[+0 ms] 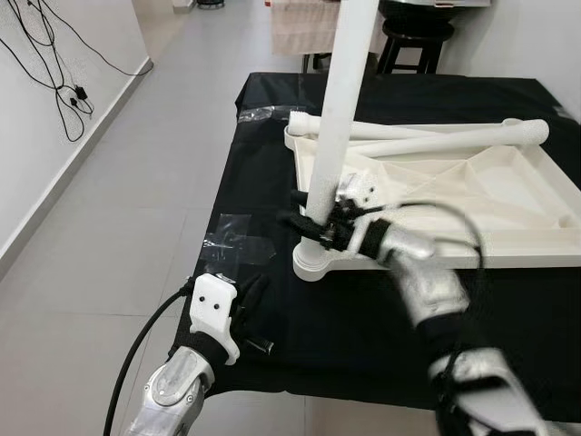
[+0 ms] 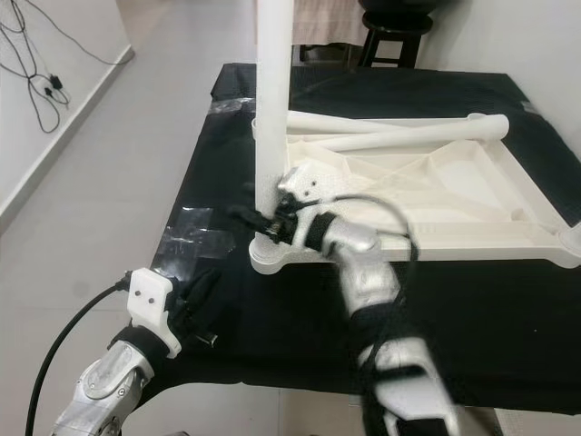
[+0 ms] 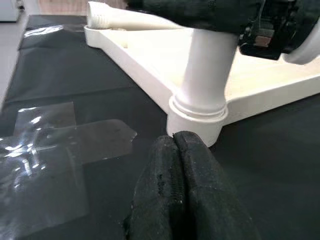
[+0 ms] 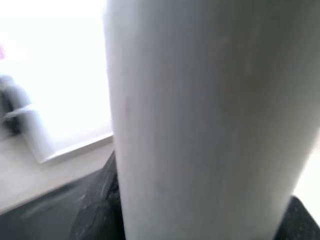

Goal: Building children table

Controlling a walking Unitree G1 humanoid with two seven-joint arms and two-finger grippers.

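A white plastic tabletop (image 1: 508,250) lies upside down on a black-covered table. One white table leg (image 1: 340,100) stands upright in the tabletop's near-left corner socket (image 3: 195,117). My right gripper (image 1: 310,222) is shut on this leg just above the socket, and the leg (image 4: 200,120) is pressed close between its black fingers. Two more loose legs (image 1: 454,138) lie across the far side of the tabletop. My left gripper (image 3: 174,140) is shut on nothing and rests low on the black cloth (image 1: 363,336), a short way in front of the socket corner.
Clear tape (image 1: 238,241) is stuck on the cloth left of the corner. The table's left and near edges drop to a grey tiled floor (image 1: 136,200). A dark stool (image 1: 413,41) stands behind the table. Cables (image 1: 54,64) hang on the left wall.
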